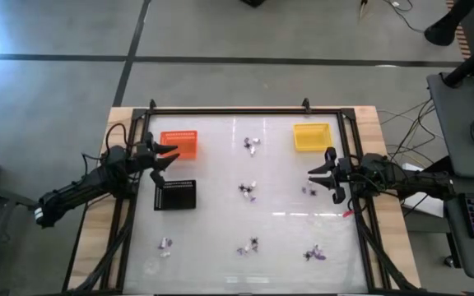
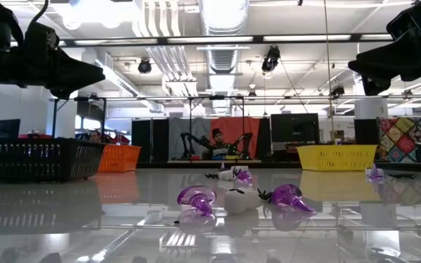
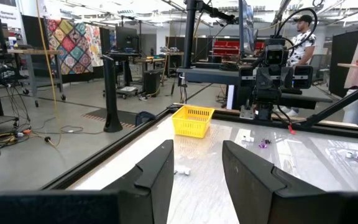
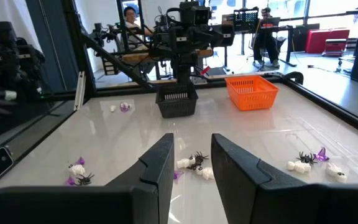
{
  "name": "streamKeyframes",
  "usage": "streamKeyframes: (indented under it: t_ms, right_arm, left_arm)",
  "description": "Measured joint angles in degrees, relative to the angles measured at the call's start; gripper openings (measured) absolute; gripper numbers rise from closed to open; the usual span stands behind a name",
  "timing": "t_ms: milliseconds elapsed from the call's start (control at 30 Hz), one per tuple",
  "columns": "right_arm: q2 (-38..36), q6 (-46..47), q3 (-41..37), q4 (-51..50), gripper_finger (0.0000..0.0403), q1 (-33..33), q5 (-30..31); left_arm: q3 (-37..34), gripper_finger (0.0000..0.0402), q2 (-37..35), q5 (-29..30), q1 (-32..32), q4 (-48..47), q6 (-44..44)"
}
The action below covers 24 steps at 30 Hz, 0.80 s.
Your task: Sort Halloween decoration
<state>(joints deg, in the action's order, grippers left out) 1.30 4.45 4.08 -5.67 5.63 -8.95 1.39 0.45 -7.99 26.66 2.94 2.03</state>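
My left tool [image 1: 161, 156] hangs above the surface [image 1: 220, 205] at its left side, between the orange tray [image 1: 181, 144] and the black tray [image 1: 175, 195], its fingers [image 3: 157, 171] spread with nothing between them. Just beside it, the orange tray sits toward the far left corner and the black tray a little nearer. The Halloween decoration [image 1: 251, 191] lies scattered over the glossy surface in small clusters of white, black and purple trinkets: one group near the front left [image 1: 165, 244], one at the far middle [image 1: 253, 145], one at the centre, one at the front middle [image 1: 250, 246], and one at the front right [image 1: 315, 254]. None of it is in a tray that I can see. In the low view, purple pieces [image 2: 196, 199] and a white one [image 2: 237, 201] rest close together on the surface. The yellow tray [image 1: 311, 136] stands toward the far right. My right tool [image 1: 322, 175] hovers above the right side, near a small cluster [image 1: 309, 191], its fingers [image 4: 160, 165] apart and empty.
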Motion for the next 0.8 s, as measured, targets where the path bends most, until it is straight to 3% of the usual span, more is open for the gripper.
streamKeyframes:
  t_ms: [600, 800]
  right_arm:
    - [-0.01, 0.00, -0.01, 0.01, 0.0098, 0.01, 0.02]
    - [0.00, 0.00, -0.02, 0.00, 0.0098, 0.02, 0.00]
  left_arm:
    - [-0.01, 0.0120, 0.22, 1.55, 0.00, 0.15, 0.63]
    - [0.00, 0.0120, 0.29, 1.53, 0.01, 0.51, 5.60]
